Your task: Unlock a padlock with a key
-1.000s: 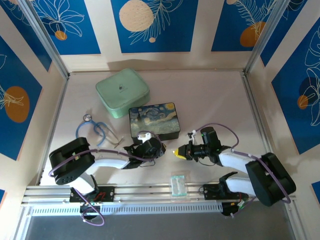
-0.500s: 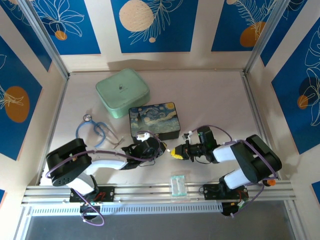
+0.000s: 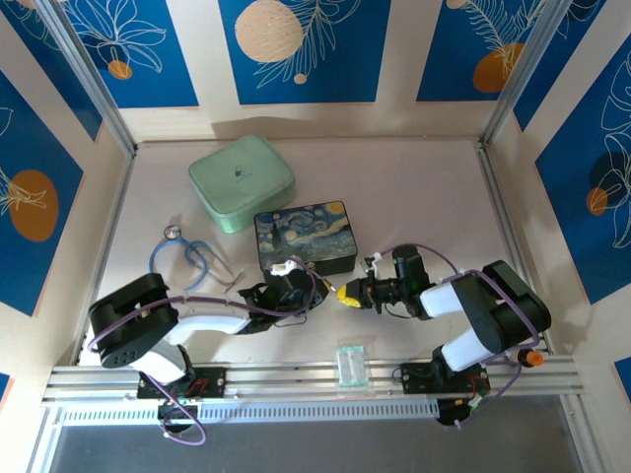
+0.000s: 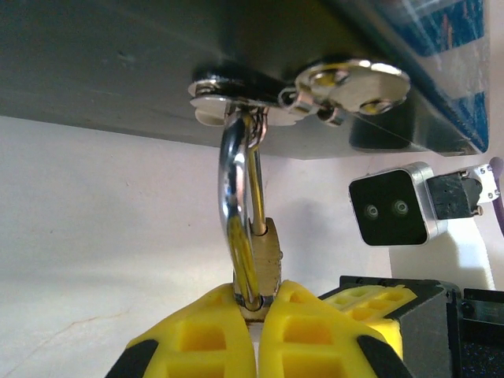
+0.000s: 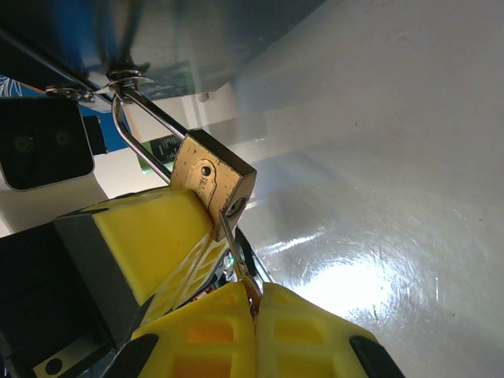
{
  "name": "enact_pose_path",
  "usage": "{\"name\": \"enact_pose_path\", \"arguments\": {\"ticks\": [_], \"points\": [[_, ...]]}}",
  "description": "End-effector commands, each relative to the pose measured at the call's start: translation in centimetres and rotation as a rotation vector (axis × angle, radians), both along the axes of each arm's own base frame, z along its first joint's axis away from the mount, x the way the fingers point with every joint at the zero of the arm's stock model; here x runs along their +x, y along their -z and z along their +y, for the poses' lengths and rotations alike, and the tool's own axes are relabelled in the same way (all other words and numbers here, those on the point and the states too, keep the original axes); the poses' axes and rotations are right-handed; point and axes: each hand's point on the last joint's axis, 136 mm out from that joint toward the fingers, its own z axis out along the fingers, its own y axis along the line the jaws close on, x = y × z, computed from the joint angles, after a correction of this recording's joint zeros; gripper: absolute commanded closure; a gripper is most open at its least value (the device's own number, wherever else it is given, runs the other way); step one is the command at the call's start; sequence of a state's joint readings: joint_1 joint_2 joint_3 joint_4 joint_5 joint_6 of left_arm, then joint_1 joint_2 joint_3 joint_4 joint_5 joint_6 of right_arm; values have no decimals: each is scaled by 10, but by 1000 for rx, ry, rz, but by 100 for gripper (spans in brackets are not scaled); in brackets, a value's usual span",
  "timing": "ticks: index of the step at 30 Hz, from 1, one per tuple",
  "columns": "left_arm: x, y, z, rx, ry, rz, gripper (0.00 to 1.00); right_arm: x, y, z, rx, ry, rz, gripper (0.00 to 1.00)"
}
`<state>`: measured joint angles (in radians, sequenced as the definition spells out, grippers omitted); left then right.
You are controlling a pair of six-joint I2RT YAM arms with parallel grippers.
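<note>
Top view: my left gripper [image 3: 317,294] and right gripper [image 3: 342,294] meet tip to tip just in front of the painted box [image 3: 304,236]. Left wrist: my left fingers are clamped on the lower body of the padlock [image 4: 268,250], whose shackle [image 4: 233,189] hangs through the box's clasp [image 4: 315,83]. Right wrist: my right fingers are pinched tight on the key [image 5: 235,250], its tip at the keyhole in the padlock's bottom face; a left finger presses against the padlock's side.
</note>
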<state>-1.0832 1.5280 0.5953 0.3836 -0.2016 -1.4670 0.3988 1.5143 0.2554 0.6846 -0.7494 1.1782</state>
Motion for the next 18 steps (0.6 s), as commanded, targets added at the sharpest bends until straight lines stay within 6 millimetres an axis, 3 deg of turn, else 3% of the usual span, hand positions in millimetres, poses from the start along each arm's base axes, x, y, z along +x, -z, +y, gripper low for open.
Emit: {"name": "enact_pose_path", "arguments": {"ticks": [1, 18], "points": [[9, -29, -13, -106, -2, -48, 100, -2, -6, 1, 6, -22, -8, 100], [14, -38, -4, -89, -30, -76, 100, -7, 0, -4, -13, -5, 5, 100]]}}
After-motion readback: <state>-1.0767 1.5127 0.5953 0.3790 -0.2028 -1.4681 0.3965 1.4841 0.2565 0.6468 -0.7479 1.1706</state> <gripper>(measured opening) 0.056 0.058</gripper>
